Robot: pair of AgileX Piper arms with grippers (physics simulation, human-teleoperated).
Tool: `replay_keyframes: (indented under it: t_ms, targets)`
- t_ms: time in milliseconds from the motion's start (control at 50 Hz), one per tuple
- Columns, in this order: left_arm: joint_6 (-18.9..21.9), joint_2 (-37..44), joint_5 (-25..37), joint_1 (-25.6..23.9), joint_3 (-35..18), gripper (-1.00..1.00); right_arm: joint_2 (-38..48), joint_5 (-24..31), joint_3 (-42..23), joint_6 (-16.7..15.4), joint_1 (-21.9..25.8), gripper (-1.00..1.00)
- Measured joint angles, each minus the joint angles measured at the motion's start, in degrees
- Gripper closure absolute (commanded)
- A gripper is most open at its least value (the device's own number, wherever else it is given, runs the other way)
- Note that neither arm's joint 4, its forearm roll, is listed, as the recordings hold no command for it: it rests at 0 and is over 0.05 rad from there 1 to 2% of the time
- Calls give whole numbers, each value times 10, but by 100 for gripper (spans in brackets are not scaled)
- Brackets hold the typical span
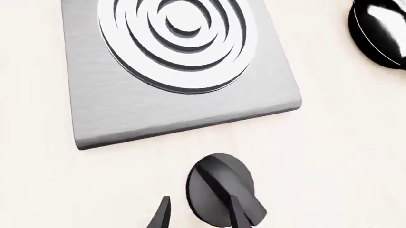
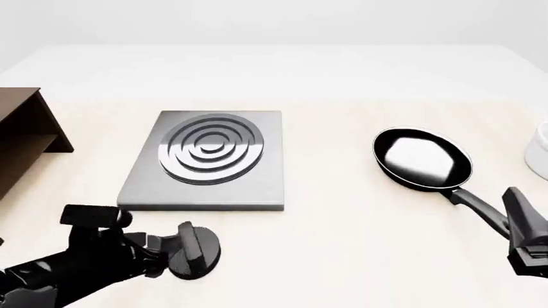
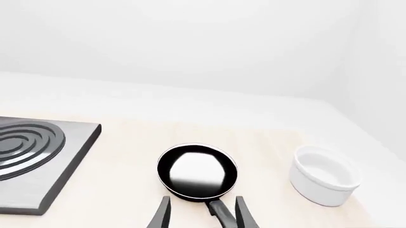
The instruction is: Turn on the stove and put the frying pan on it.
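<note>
Pale wooden bench (image 2: 360, 244), carrying everything in sight.
Brown wooden cabinet (image 2: 22, 138) at the bench's left edge, only partly in frame.
Grey square stove (image 2: 205, 186) lying flat left of the bench's centre, ringed burner (image 2: 212, 149) set toward its far side. Seen again from the left wrist (image 1: 178, 109) and, in part, from the right wrist (image 3: 44, 185).
Black frying pan (image 2: 422, 158) resting on the bench toward the right edge, well apart from the stove, glossy inside facing up, long handle (image 2: 475, 205) running back toward the near right corner. Also visible at the rim of the left wrist view (image 1: 381, 31) and central in the right wrist view (image 3: 197, 171).
Left hand (image 2: 176, 253) near the bench's near edge, just in front of the stove, at the round black knob (image 2: 197, 251); fingers (image 1: 238, 213) released, one lying across the knob (image 1: 222, 187), the other beside it, not clenched.
Right hand (image 2: 518, 215) by the near right corner, fingers (image 3: 244, 213) spread on either side of the pan's handle (image 3: 219, 211), released, not gripping.
Small white ramekin (image 3: 324, 175) near the right edge, beside the pan; just a sliver (image 2: 539, 151) in the front view.
</note>
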Motion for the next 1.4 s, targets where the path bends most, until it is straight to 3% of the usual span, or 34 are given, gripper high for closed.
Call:
replay_keyframes:
  t_ms: [160, 240, 340, 420, 520, 620, 720, 840, 980, 1160, 1400]
  targets:
    - [-147, 57, -120, -78, 33, -100, 2, 0, 0, 2, -2, -100]
    - [-199, 58, -144, -105, 43, -100, 2, 0, 0, 2, -2, -100]
    - [-234, -1, -108, -127, 51, -100, 0, 3, 0, 3, -3, -100]
    - [-230, -103, -13, -129, 50, -100, 0, 4, 0, 4, -3, -100]
    - [-197, -267, 165, -111, 17, -100, 7, -3, 0, 7, -3, -100]
    - [-120, -429, 353, -54, -66, -100, 0, 14, -10, 14, -2, -100]
    - [-29, -542, 449, 27, -135, -100, -12, 74, -62, 12, 6, -100]
    - [71, -621, 402, 155, -86, -100, 39, 165, -183, -7, 32, -100]
    - [143, -668, 371, 233, -47, -100, 244, 154, -263, -83, 22, -100]
    - [186, -695, 348, 278, -20, -100, 374, 148, -310, -135, 13, -100]
    - [208, -708, 340, 299, -11, -100, 466, 110, -306, -187, -12, -100]
